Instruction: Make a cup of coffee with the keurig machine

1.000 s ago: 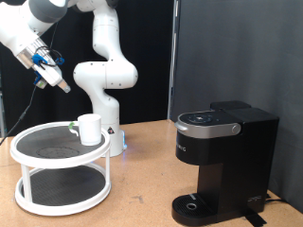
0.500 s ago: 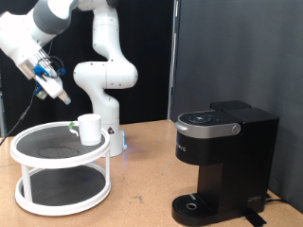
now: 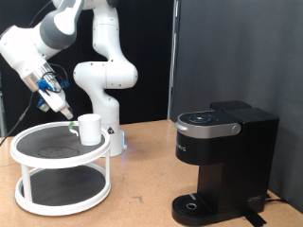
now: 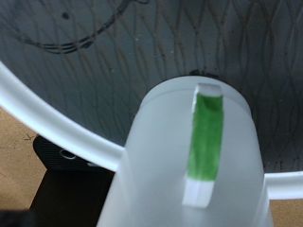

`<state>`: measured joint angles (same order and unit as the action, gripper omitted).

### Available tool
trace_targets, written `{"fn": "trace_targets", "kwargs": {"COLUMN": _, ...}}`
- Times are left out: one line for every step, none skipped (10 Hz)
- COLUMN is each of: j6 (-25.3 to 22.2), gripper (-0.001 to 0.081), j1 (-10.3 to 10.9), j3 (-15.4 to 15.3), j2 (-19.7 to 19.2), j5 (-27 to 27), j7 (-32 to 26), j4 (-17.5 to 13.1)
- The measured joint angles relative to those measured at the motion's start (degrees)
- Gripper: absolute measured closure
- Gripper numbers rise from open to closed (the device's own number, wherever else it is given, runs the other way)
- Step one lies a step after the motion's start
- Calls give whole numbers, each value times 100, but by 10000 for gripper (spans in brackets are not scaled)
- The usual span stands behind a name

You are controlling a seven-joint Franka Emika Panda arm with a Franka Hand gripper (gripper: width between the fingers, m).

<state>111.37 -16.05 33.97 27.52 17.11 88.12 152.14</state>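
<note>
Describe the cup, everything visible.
The cup is a plain white mug that looks ceramic, standing upright on the top tier of a white two-tier round stand. The wrist view shows its handle with a green strip along it. The gripper hangs just above its side toward the exterior view's left, without holding it.

No fully readable text, brand or number anywhere in either view. Only a small warning-triangle sign on the robot arm's base, a faint pale marking on the front of the keurig machine (image 3: 182,146), small, blurred and only partly readable, and some small lit spots on its top panel, not legible. Nothing printed on the cup (image 3: 89,129), neither in the exterior view nor up close in the wrist view, where only its plain white wall and the green face of its handle (image 4: 205,142) show.
</note>
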Motion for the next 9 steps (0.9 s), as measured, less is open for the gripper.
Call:
{"fn": "trace_targets", "kwargs": {"j6": 78, "gripper": 182, "j1": -2, "j3": -2, "j2": -4, "j5": 0, "j7": 27, "j4": 91}}
{"fn": "trace_targets", "kwargs": {"j6": 215, "gripper": 106, "j1": -3, "j3": -6, "j2": -10, "j5": 0, "j7": 84, "j4": 200}}
{"fn": "trace_targets", "kwargs": {"j6": 393, "gripper": 106, "j1": -3, "j3": -9, "j2": -12, "j5": 11, "j7": 139, "j4": 318}}
{"fn": "trace_targets", "kwargs": {"j6": 581, "gripper": 78, "j1": -3, "j3": -9, "j2": -12, "j5": 27, "j7": 184, "j4": 435}}
{"fn": "trace_targets", "kwargs": {"j6": 731, "gripper": 73, "j1": -3, "j3": -9, "j2": -9, "j5": 52, "j7": 201, "j4": 532}}
{"fn": "trace_targets", "kwargs": {"j6": 869, "gripper": 73, "j1": -3, "j3": -9, "j2": -5, "j5": 104, "j7": 199, "j4": 614}}
{"fn": "trace_targets", "kwargs": {"j6": 952, "gripper": 73, "j1": -3, "j3": -7, "j2": 5, "j5": 142, "j7": 189, "j4": 680}}
{"fn": "trace_targets", "kwargs": {"j6": 1029, "gripper": 72, "j1": -3, "j3": -5, "j2": 20, "j5": 178, "j7": 164, "j4": 734}}
{"fn": "trace_targets", "kwargs": {"j6": 1067, "gripper": 72, "j1": -3, "j3": 2, "j2": 36, "j5": 216, "j7": 135, "j4": 774}}
